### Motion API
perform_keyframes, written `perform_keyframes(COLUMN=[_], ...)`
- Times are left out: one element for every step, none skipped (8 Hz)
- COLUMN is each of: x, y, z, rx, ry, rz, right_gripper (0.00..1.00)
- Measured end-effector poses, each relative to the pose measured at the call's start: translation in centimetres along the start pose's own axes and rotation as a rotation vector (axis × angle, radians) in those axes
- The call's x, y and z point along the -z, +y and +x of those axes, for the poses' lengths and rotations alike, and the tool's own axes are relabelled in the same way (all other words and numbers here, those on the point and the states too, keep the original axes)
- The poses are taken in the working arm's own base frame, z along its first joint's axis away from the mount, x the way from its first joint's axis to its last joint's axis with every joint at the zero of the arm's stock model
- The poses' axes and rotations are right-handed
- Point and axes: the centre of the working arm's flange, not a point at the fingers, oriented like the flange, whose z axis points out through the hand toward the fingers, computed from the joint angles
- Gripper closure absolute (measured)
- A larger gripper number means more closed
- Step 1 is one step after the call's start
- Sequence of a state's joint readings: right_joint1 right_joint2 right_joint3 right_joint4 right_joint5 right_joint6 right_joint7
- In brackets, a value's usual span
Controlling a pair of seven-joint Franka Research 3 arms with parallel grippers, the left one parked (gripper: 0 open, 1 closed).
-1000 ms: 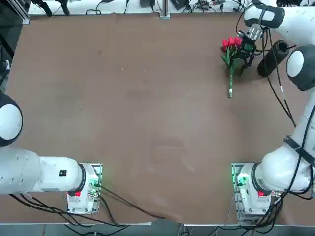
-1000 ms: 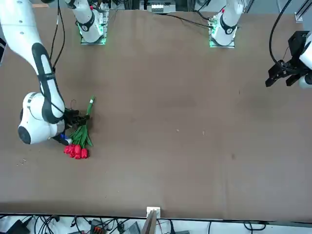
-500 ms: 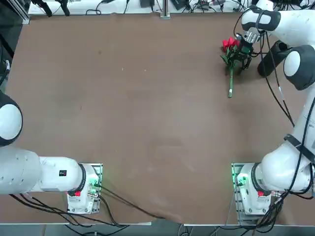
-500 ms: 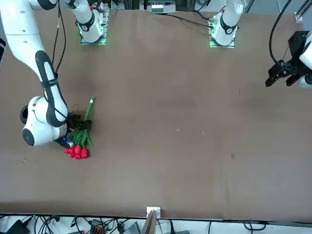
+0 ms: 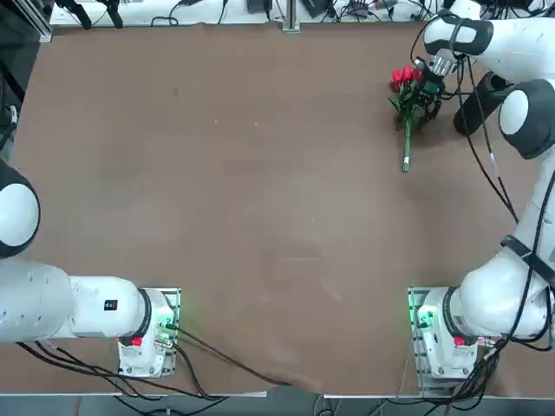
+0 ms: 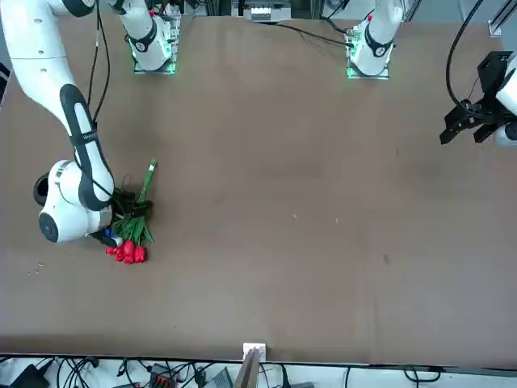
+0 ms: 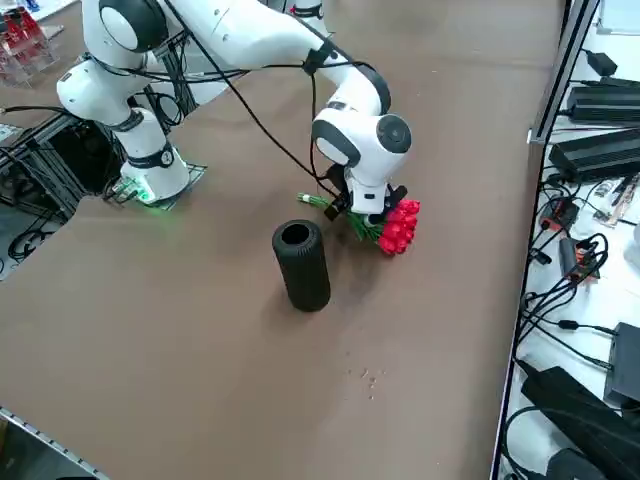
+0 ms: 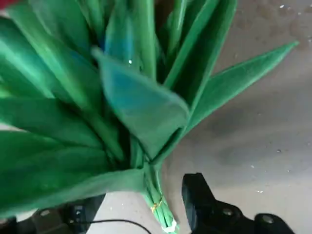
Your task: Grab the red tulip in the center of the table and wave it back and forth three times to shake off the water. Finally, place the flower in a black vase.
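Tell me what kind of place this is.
Probably a robotics lab or workshop: a white robot arm is bolted to a big brown table, black cables and boxes crowd a white surface alongside, and red tulips lie by a black vase.

A robotics lab: white robot arms [image 5: 486, 303], cables [image 7: 570, 270] and electronics [image 7: 600, 155].

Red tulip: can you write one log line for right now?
right gripper: open around stems | red tulip: on table | black vase: standing
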State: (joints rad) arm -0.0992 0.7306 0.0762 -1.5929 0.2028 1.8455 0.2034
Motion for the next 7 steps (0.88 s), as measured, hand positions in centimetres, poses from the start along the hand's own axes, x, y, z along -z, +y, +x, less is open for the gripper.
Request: perform_keyframes(x=[-0.2,-0.5,-0.9,-1.1,-1.1,-0.9,-0.7], y=[0.0,0.1,0.0,-0.1,-0.4,-0.9,-1.3], z=[0.1,0.1,0.2,0.3,0.5,0.6,0.9], rx=[-0.001,-0.001,-0.001,0.001,0.006,0.014,0.019], ry=[-0.002,-0.006,-0.011,-0.014,-0.016,-0.023,-0.026], rz=[-0.001,-0.002,-0.003,-0.003,-0.005,-0.007,-0.009], right_gripper=[0.05,0.05,0.05,0.05,0.04,0.04,0.04])
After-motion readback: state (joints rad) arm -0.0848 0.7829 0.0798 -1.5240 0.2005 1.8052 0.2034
